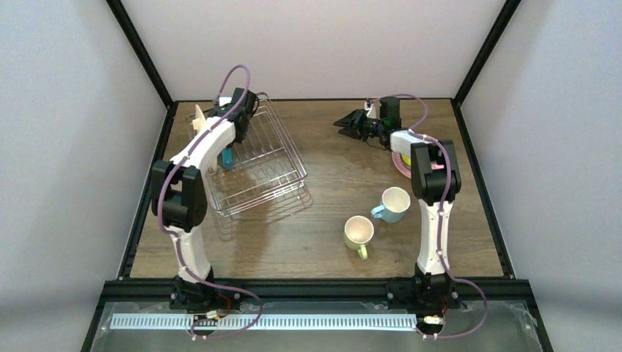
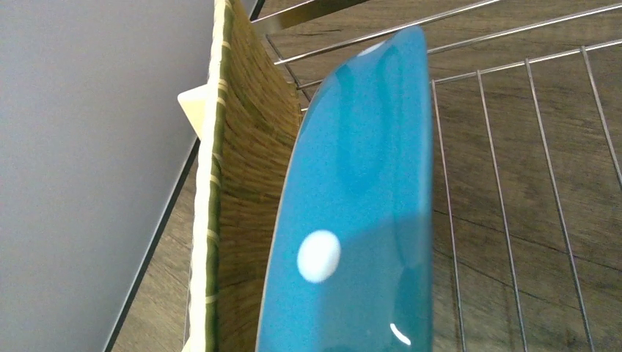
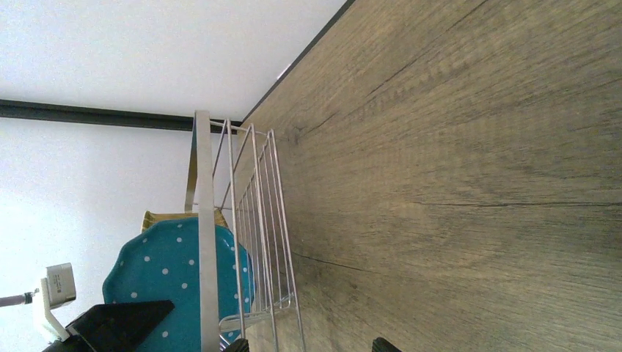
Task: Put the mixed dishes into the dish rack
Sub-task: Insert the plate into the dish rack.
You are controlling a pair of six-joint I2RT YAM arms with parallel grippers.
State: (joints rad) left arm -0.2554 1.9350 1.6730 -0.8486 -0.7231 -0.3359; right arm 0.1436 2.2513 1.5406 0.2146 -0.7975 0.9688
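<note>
the teal dotted plate [image 2: 352,205] stands on edge inside the dish rack [image 1: 271,172] on the left side of the desk [image 1: 330,242], just beside the upright tan woven-look plate [image 2: 242,183]. the left fingers [image 3: 147,312] are closed on its rim. the right fingers [image 1: 352,117] are spread wide above the far desk, holding nothing.

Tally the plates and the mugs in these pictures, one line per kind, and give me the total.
Plates: 3 (tan woven-look plate, teal dotted plate, pink plate partly hidden by the right arm)
Mugs: 2 (light-blue mug, yellow-green mug)
Total: 5
</note>
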